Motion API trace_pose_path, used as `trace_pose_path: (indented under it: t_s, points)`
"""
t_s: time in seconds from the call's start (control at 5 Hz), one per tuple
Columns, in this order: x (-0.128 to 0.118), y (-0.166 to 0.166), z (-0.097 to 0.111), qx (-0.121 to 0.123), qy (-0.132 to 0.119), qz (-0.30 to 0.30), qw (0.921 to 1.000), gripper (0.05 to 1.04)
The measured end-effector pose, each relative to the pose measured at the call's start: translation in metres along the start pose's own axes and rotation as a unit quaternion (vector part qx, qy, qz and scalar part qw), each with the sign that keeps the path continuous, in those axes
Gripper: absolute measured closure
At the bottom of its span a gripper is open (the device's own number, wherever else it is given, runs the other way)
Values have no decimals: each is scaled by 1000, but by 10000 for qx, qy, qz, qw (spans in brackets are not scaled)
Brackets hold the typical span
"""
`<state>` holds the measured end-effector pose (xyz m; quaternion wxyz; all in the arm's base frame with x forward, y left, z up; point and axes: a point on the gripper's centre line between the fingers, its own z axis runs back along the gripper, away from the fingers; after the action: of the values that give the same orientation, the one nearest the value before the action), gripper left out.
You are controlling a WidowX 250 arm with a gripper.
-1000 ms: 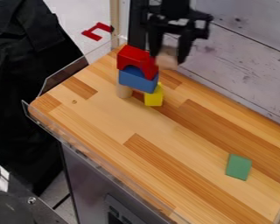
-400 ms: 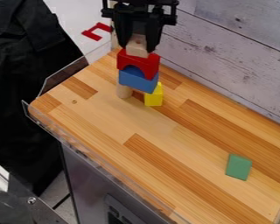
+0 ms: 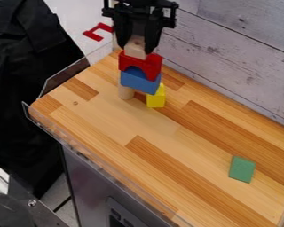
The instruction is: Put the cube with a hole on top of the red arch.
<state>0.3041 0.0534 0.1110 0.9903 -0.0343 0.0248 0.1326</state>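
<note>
The black gripper (image 3: 136, 48) hangs at the top of the view, shut on a pale wooden cube (image 3: 135, 48). The cube is at the top face of the red arch (image 3: 140, 64); whether it rests there or hovers just over it, I cannot tell. Under the arch lies a blue block (image 3: 140, 81), which a tan cylinder (image 3: 126, 92) and a yellow block (image 3: 156, 97) hold up.
A green block (image 3: 242, 169) lies on the wooden table (image 3: 108, 128) at the lower right. The whitewashed plank wall (image 3: 227, 57) runs along the far right edge. Clear plastic edging (image 3: 66, 76) borders the table's left corner.
With the cube in its grip, the gripper has moved left from behind the stack to over the red arch, then slightly further left. The stacked blocks look unmoved.
</note>
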Motion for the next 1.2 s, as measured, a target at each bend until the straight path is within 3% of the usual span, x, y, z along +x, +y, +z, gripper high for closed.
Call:
trace_pose_path:
  t_s: [1.2]
  points:
    - [14, 2, -20, -2, 13, -116, 9999, 523]
